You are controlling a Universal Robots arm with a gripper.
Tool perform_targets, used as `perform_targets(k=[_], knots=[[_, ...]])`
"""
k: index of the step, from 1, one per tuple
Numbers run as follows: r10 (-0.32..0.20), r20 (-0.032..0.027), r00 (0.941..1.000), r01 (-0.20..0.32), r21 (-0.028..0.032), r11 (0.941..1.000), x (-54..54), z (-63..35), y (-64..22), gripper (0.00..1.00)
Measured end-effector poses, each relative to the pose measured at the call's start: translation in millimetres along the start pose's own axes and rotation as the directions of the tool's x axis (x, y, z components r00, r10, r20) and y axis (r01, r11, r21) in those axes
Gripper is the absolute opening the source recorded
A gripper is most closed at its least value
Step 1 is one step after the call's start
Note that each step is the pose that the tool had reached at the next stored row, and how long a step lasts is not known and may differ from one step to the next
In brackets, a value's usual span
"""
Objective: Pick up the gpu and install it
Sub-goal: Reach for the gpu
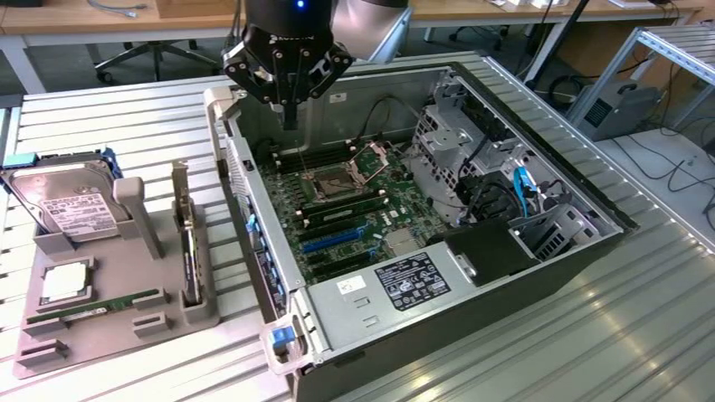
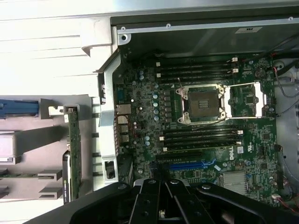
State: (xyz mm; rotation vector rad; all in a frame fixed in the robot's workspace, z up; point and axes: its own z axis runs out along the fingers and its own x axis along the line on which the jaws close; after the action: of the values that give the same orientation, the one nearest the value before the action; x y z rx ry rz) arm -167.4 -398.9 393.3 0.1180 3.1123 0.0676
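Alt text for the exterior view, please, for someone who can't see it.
The arm's gripper, fingers shut and empty, hangs above the open computer case, over the motherboard. On the exterior view's left, the gpu stands on edge in a grey holder beside a hard drive.

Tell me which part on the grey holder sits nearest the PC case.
The gpu: the thin card standing on edge at the holder's case-side edge. The hard drive, processor and memory stick sit farther off.
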Motion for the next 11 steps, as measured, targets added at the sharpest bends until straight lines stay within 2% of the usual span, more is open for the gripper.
perform_targets(k=[11], knots=[[0.0,0.0,1.0,0.0,0.0,1.0,6.2,-0.2,-0.5,0.11]])
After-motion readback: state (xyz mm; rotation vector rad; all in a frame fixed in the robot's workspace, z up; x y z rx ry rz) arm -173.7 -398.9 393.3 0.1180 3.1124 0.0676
